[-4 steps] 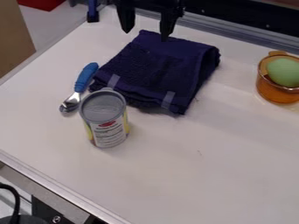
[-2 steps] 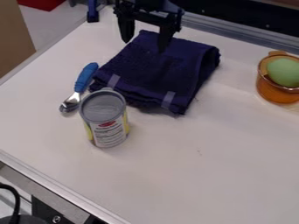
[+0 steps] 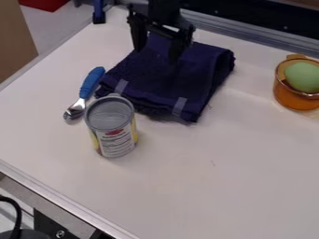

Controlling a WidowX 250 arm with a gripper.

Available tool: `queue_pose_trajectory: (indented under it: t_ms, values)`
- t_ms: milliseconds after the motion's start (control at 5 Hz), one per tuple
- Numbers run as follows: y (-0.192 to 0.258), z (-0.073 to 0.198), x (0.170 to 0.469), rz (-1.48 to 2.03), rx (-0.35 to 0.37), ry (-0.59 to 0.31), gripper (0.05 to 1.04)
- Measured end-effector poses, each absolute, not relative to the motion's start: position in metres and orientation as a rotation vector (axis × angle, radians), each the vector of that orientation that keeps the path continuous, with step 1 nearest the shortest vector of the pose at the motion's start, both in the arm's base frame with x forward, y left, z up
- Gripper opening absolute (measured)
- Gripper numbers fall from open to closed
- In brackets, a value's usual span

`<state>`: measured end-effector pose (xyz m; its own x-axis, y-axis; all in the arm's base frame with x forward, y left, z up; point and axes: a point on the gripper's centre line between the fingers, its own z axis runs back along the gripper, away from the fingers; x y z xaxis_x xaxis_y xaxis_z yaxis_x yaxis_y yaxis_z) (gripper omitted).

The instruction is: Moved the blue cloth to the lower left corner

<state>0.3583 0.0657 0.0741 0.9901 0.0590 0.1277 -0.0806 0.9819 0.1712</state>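
Well, your black two-finger gripper (image 3: 156, 55) gapes wide, gripping nothing, over the folded, dark-blue fabric cloth (image 3: 187, 77) with pale strips (image 3: 179, 106). Camera-right of its jaws, a translucent orange glass cup (image 3: 291, 99) holds a smooth, rounded green object (image 3: 304, 77).

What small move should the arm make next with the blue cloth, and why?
Probably ease the gripper down a little onto the blue cloth, since its fingers are spread apart over the cloth's far part, with no fabric pinched between them.
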Motion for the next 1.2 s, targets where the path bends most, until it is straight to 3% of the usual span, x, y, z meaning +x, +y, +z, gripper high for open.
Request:
queue_pose_trajectory:
  t_ms: [200,800,1000,1200]
  values:
    - [0.062,0.059,0.367,0.047,0.138,-0.149,0.995]
    - [0.061,0.025,0.378,0.048,0.118,-0.077,0.991]
    - [0.061,0.021,0.38,0.026,0.093,-0.091,0.946]
    - [0.062,0.019,0.382,0.033,0.081,-0.107,0.683]
